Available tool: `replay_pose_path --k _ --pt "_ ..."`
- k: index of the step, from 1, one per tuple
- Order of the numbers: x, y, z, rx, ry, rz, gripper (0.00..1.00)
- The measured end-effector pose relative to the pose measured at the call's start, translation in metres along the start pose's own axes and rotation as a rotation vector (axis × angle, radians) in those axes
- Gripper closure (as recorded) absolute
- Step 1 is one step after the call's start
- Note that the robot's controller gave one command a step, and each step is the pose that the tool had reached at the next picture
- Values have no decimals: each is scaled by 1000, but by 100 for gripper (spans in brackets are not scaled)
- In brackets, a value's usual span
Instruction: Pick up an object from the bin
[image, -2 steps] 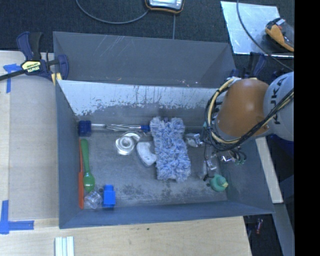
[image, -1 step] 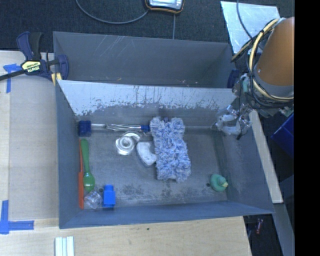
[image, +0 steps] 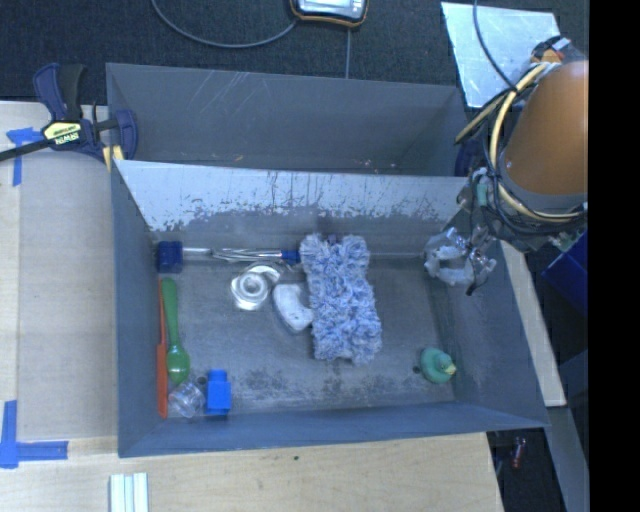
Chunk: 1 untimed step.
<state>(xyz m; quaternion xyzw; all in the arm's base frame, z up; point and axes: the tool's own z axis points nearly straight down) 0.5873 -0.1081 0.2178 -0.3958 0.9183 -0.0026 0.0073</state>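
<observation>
My gripper (image: 456, 260) hangs at the bin's right side, above the sloping right wall and near the back. Nothing shows in it. The closest loose thing is a small green toy with a yellow tip (image: 437, 366), lying below it near the front right corner. To the gripper's left, a fuzzy blue-grey cloth mitt (image: 341, 298) lies lengthwise in the middle of the floor. A white rounded piece (image: 292, 307) rests against the mitt's left edge.
Further left are a clear round cap (image: 251, 287) and a metal utensil with blue ends (image: 232, 256) along the back. A green spoon (image: 173, 338), an orange stick (image: 161, 365), a blue block (image: 217, 392) and a clear piece (image: 185, 401) sit at the left.
</observation>
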Motion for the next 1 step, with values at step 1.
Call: replay_pose_path --k 1 --pt "5 5 17 -2 1 -5 100"
